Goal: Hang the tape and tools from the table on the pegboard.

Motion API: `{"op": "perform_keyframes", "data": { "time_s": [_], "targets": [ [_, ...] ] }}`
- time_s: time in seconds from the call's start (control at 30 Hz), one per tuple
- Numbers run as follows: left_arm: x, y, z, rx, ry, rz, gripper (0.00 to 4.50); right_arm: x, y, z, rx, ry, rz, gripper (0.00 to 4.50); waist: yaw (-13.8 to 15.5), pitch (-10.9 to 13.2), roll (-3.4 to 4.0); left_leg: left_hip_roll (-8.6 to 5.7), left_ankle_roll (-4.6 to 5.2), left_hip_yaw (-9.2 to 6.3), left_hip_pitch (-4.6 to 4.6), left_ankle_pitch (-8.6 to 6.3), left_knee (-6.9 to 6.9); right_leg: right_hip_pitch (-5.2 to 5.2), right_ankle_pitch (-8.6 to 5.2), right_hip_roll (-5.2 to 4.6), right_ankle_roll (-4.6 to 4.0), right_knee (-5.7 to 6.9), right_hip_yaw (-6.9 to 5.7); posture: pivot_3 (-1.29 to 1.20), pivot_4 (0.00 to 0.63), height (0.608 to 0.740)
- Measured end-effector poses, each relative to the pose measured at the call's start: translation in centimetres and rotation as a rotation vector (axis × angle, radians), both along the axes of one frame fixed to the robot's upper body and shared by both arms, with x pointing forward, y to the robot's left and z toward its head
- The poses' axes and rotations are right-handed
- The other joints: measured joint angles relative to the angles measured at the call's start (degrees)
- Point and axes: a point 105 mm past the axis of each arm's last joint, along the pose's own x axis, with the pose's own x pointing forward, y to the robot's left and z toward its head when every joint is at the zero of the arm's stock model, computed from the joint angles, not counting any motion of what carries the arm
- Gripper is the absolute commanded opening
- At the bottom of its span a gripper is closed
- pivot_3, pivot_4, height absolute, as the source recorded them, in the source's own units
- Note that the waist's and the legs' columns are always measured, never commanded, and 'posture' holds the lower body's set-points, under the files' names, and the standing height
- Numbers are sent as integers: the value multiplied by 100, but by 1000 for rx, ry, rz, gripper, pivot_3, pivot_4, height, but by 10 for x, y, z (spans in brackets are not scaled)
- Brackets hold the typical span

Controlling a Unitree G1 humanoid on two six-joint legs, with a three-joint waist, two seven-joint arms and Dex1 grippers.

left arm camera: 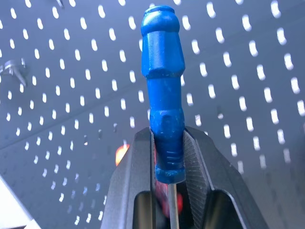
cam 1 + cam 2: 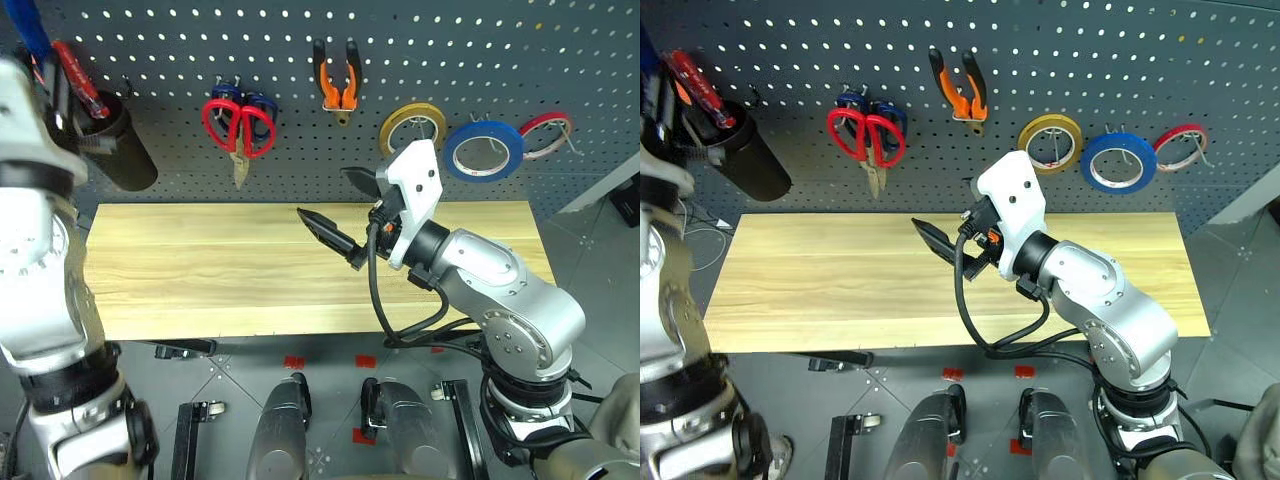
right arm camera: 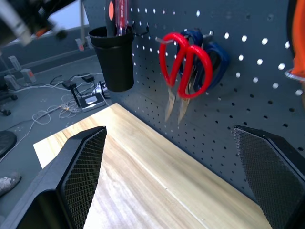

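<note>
A dark grey pegboard (image 2: 420, 60) fills the background, and a light wooden tabletop (image 2: 200, 270) stands in front of it.

In the head views, several things hang on the pegboard. The red-handled scissors (image 2: 238, 128) hang on a hook, with blue-handled scissors (image 2: 262, 108) just behind them. To their right hang the orange-and-black pliers (image 2: 338, 85), then a yellow roll (image 2: 412, 127), the blue tape (image 2: 484, 150) and a thin red roll (image 2: 547, 135). At the far left a black cup (image 2: 118, 145) hangs on the board and a red screwdriver (image 2: 78, 78) stands in it. The right hand (image 2: 345, 210) is above the middle of the tabletop and it is released: its two black fingers (image 2: 330, 236) stand wide apart and hold nothing. A short blue piece of the blue-handled screwdriver (image 2: 30, 28) shows at the upper left corner, above the cup.

In the left wrist view, the left hand (image 1: 169, 157) is clenched on the blue-handled screwdriver (image 1: 163, 81). The two fingers press the lower part of the handle from both sides. The handle points up and the thin metal shaft runs down between the fingers.

In the right wrist view, the two textured finger pads (image 3: 86, 167) are far from each other, with the tabletop (image 3: 157, 186) between them. Beyond them are the red-handled scissors (image 3: 183, 67) and the black cup (image 3: 113, 57) on the pegboard.
</note>
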Motion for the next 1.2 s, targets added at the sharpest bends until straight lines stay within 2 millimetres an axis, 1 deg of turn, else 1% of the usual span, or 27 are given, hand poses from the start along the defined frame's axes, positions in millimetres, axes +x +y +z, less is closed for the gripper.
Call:
{"op": "perform_keyframes", "data": {
  "time_s": [0.07,0.13,0.27,0.4,0.47,0.5,0.57,0.63,0.67,0.73,0.77,0.8,0.83,0.87,0.97,1.0,1.07,1.1,1.13,1.2],
  "targets": [
    [8,9,9,-33,-10,-2,502,-3,3,3,1,-6,28,4500,-38,0,0,-1,0,4,2,0,0,0,0,0,0,1,6,1,277,740],
    [15,15,11,-44,-14,-6,502,-5,5,6,-3,-18,49,4500,-70,-1,-1,-1,0,7,1,0,0,-1,0,-1,0,-2,7,-9,280,740],
    [31,28,-4,-73,23,-1,502,-9,12,6,-22,-26,91,4500,-77,0,-1,0,0,6,0,0,2,-3,0,-1,-1,-1,2,-23,282,740],
    [33,32,-13,-78,33,12,502,-11,15,11,-31,-48,109,4500,-78,-1,-2,-2,0,6,0,0,7,-1,0,-3,-2,-1,4,-23,282,740],
    [32,35,-20,-85,40,24,1222,-9,15,10,-33,-45,110,4500,-76,-1,-2,-2,0,6,0,0,8,0,1,-4,-2,1,4,-21,279,740],
    [31,35,-25,-95,38,29,1442,-8,15,9,-34,-42,108,4500,-76,-2,-4,-1,0,6,0,0,8,0,1,-3,-2,1,5,-18,277,740],
    [27,30,-33,-117,21,28,2095,-7,14,8,-38,-41,104,4500,-75,-3,-5,-1,0,4,0,1,10,0,1,-4,-2,3,3,-14,274,740],
    [24,27,-35,-119,8,23,2704,-7,14,9,-36,-47,108,4500,-73,-7,-12,1,0,3,0,1,10,0,1,-3,-3,5,0,-13,272,740],
    [21,25,-32,-111,-5,20,2963,-7,14,10,-34,-51,108,4500,-72,-9,-15,1,0,3,0,1,10,0,1,-3,-3,6,0,-9,268,740],
    [14,16,-24,-89,-42,9,2963,-7,13,9,-35,-53,109,4500,-70,-21,-22,-1,0,3,0,1,11,2,1,-4,-3,4,3,1,259,740],
    [9,9,-24,-74,-52,-1,2963,-7,12,7,-39,-51,108,4500,-70,-34,-28,-3,0,4,1,1,10,4,1,-5,-3,3,5,4,256,740],
    [6,4,-28,-82,-41,-10,2963,-6,10,6,-42,-49,108,4500,-69,-52,-26,-6,1,5,1,0,8,6,2,-7,-3,-2,7,7,252,740],
    [6,-6,-45,-102,22,-35,2963,-5,8,2,-43,-41,102,4500,-69,-94,-23,-7,2,6,1,-1,8,8,1,-8,-3,-3,7,14,249,740],
    [10,-11,-65,-121,102,-52,2963,-4,5,-2,-46,-30,94,4500,-69,-121,-27,-6,2,5,4,0,6,9,1,-7,-3,-3,5,15,247,740],
    [20,-20,-125,-232,348,-87,2963,-2,-3,-13,-54,-10,71,4500,-67,-138,-39,2,-2,-3,4,4,11,7,1,0,-4,10,-2,23,240,740],
    [22,-22,-140,-263,419,-91,2963,-1,-5,-19,-51,4,62,4500,-64,-147,-45,2,-4,-7,5,6,12,8,2,1,-5,15,-2,24,237,740],
    [20,-26,-162,-325,512,-83,2963,3,-13,-32,-42,32,17,4500,-57,-170,-55,1,-4,-8,8,7,14,10,5,1,-8,18,0,24,222,740],
    [20,-28,-173,-359,550,-88,2963,8,-19,-42,-24,55,-23,4500,-47,-220,-61,-1,-4,-8,8,7,12,12,5,1,-8,14,0,25,217,740],
    [18,-29,-182,-370,580,-84,2963,12,-25,-57,-15,94,-62,4500,-42,-264,-65,-2,-4,-9,13,7,14,21,5,1,-8,11,-1,27,208,740],
    [16,-31,-197,-385,620,-102,2963,23,-40,-93,-14,162,-153,4500,-33,-333,-63,-4,-2,-8,25,6,12,38,5,0,-8,1,-1,21,198,740]
  ]
}}
